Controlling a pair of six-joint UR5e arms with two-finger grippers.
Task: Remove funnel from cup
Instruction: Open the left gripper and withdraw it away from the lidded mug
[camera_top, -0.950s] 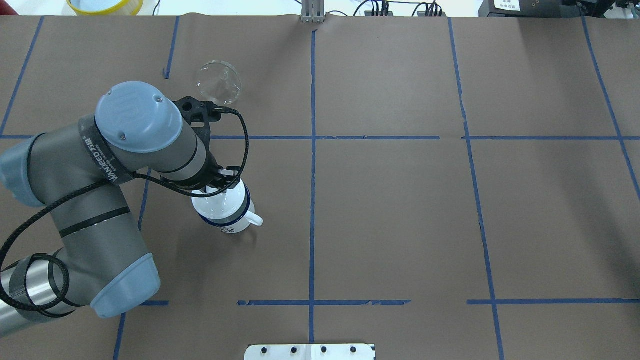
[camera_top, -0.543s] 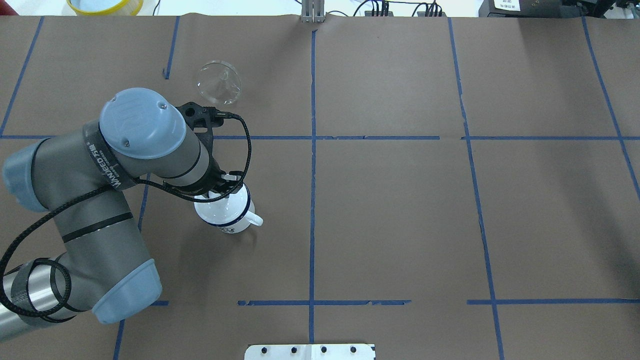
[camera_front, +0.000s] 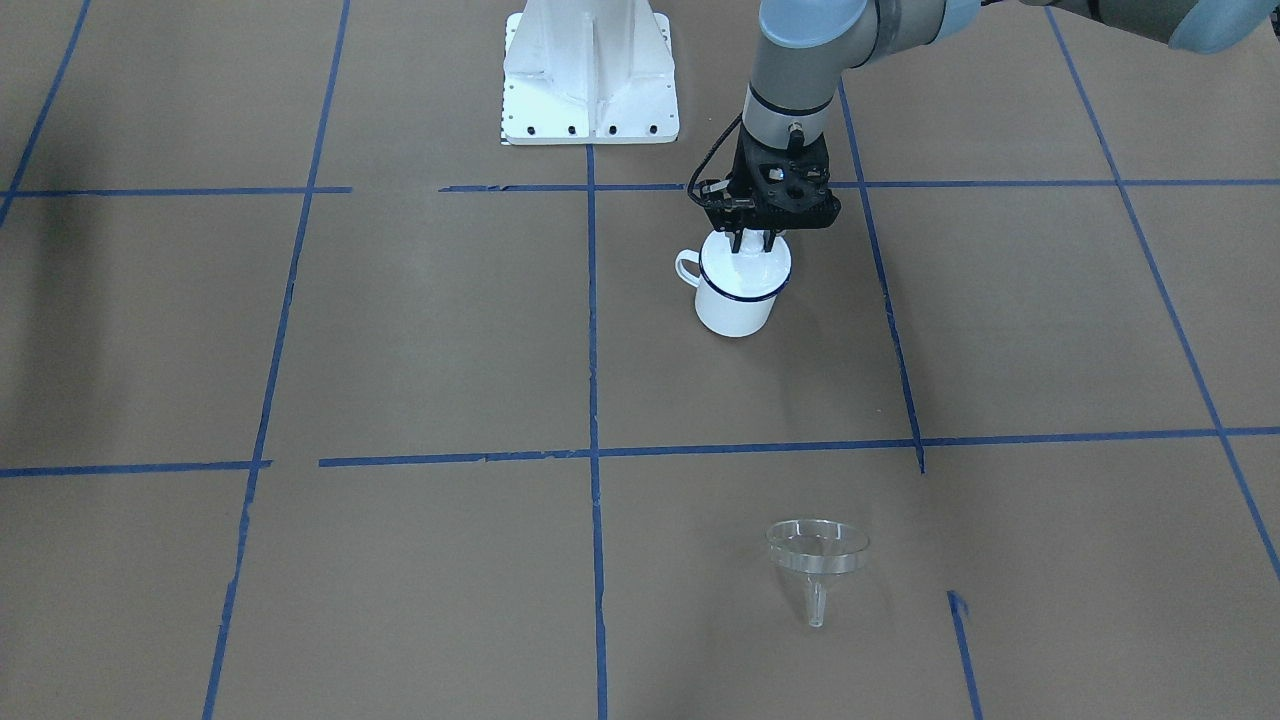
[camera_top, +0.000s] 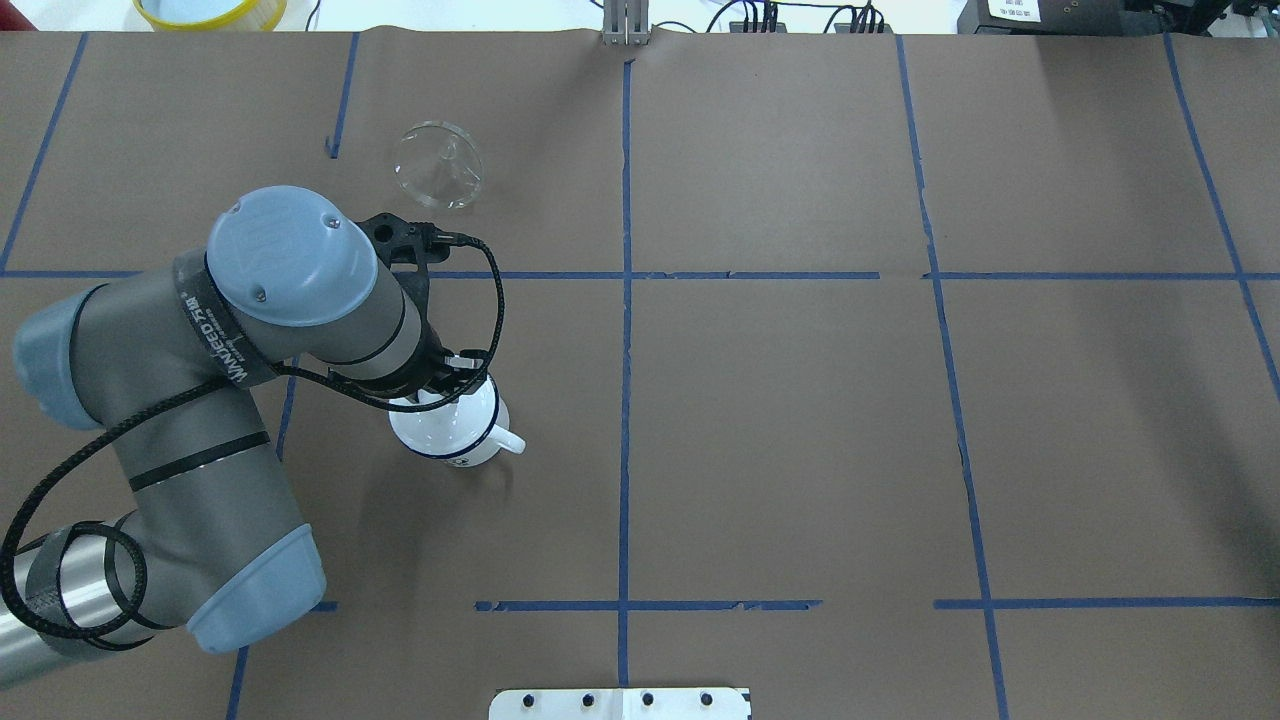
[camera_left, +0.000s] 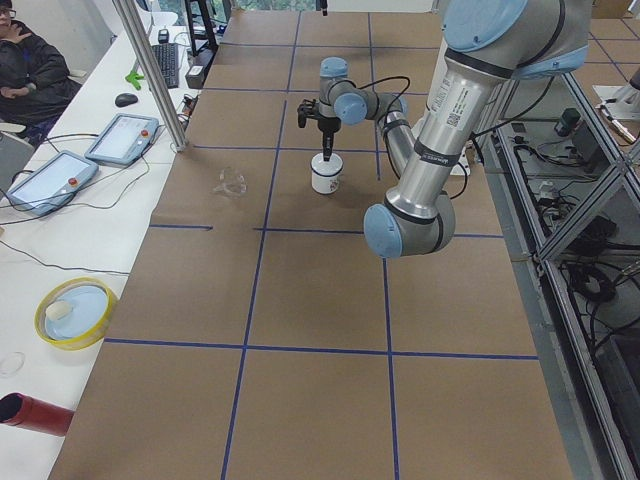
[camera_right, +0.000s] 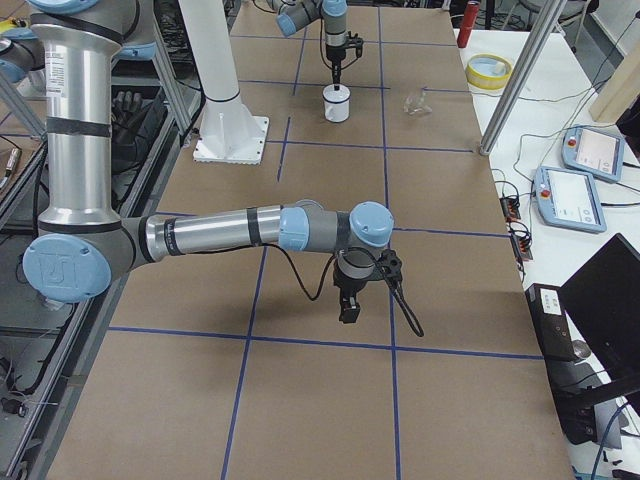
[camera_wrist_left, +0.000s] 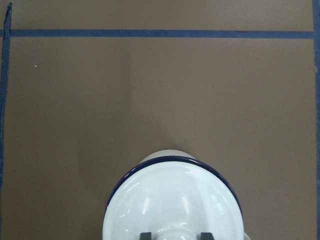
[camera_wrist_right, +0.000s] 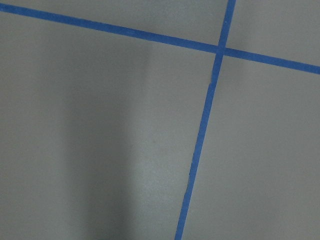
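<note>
Funnel (camera_top: 438, 165) lies at the table's (camera_top: 800, 420) far left, in from the far edge, with bare paper on every side. It rests on its side, long axis near-to-far, mouth toward the robot and stem pointing away. It is well apart from the left gripper (camera_front: 752, 243), whose narrowly parted fingers hold the knob of the cup's lid. I cannot tell how the right gripper's (camera_right: 349, 305) fingers stand.

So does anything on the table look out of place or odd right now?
The funnel lies tipped over on the table, well apart from the cup, not in it. The left end effector is at the cup's mouth instead. Nothing looks spilled or broken.
</note>
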